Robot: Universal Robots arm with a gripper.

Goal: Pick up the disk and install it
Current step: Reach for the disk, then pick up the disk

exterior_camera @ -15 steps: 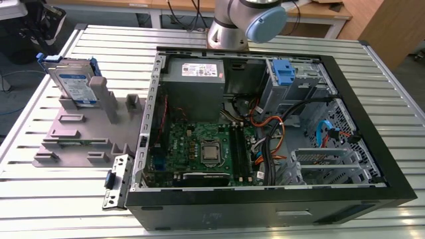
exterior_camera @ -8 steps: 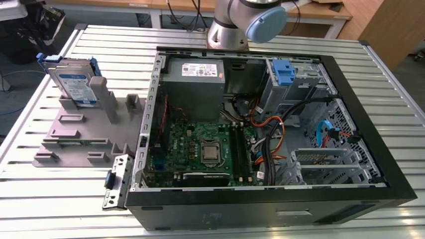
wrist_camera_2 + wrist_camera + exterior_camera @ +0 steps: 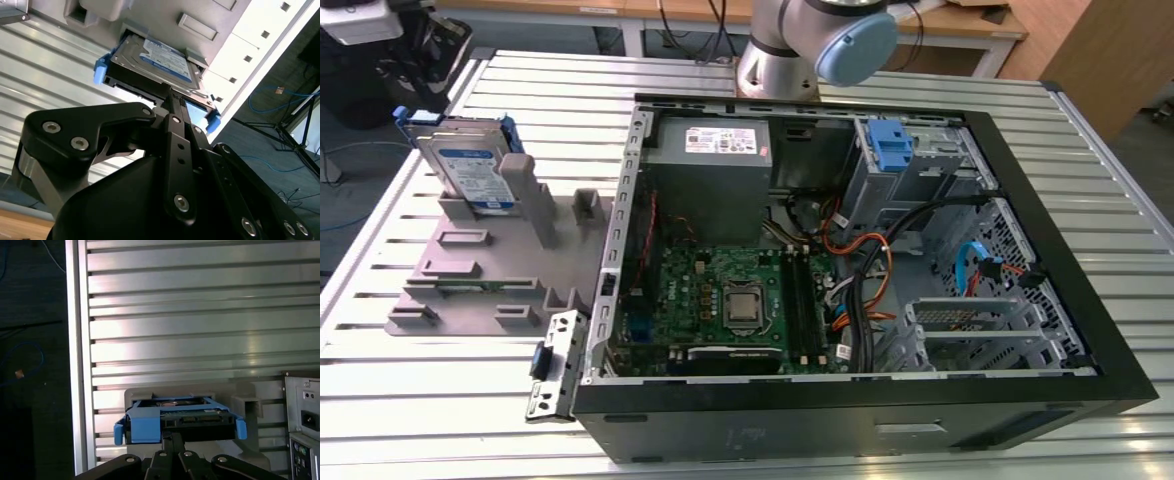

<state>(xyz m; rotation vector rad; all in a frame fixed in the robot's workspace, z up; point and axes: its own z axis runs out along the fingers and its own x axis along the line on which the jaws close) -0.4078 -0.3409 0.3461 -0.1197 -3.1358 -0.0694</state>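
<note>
The disk (image 3: 470,165) is a silver drive with a white-and-blue label in a blue carrier frame. It stands on edge in a grey holder (image 3: 480,260) on the exterior view's left, outside the computer case. Both wrist views look along my gripper toward the disk (image 3: 155,60) (image 3: 175,417), which sits in the holder's slot. My gripper (image 3: 170,95) (image 3: 172,436) has its black fingers drawn together, and their tips point at the disk's near edge. Nothing is held between them. Whether the tips touch the disk I cannot tell.
The open computer case (image 3: 1067,300) lies on the slatted metal table (image 3: 454,420), with a grey power-supply box (image 3: 714,150), a blue clip (image 3: 891,145), a motherboard (image 3: 734,300) and loose cables inside. The arm's base (image 3: 807,45) stands behind the case. The table edge (image 3: 80,365) runs beside the holder.
</note>
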